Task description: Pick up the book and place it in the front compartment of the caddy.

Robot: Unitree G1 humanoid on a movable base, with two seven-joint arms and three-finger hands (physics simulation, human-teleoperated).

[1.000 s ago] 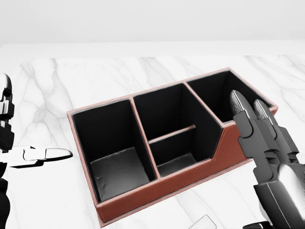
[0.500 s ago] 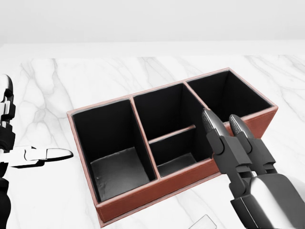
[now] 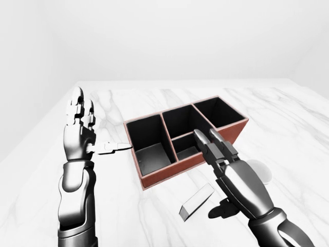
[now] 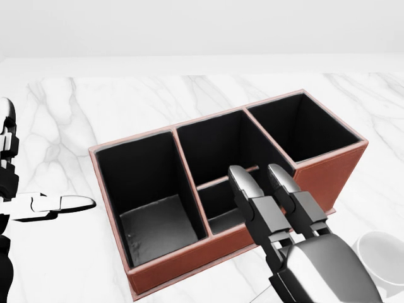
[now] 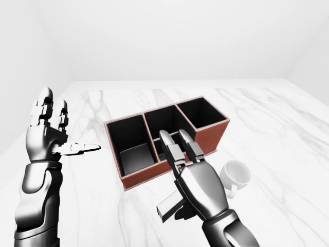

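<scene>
Left-eye view: the book (image 3: pixel 196 201), a thin pale slab with a darker edge, lies flat on the white, grey-veined marble bench (image 3: pixel 288 123), near the robot and just apart from the caddy (image 3: pixel 186 138). The right hand (image 3: pixel 222 154) hovers above and to the right of it, fingers straight, side by side and holding nothing. The left hand (image 3: pixel 79 128) is raised at the left, fingers upright and spread, also empty. To do the reach well, I judge the right hand should drop lower and turn so its fingers can straddle the book's long edges.

Head view: the caddy is a rigid rectangular box, reddish-brown outside, matte black inside, with thin straight dividers. A low cross wall splits the middle section; its nearer cell looks to be the front compartment (image 4: pixel 226 209), and it is narrow, so the book likely has to enter on edge. The right hand's fingers (image 4: pixel 247 189) overlap that cell here.

Right-eye view: a smooth white mug (image 5: pixel 234 175) stands on the bench right of the right hand, well clear of the book.
</scene>
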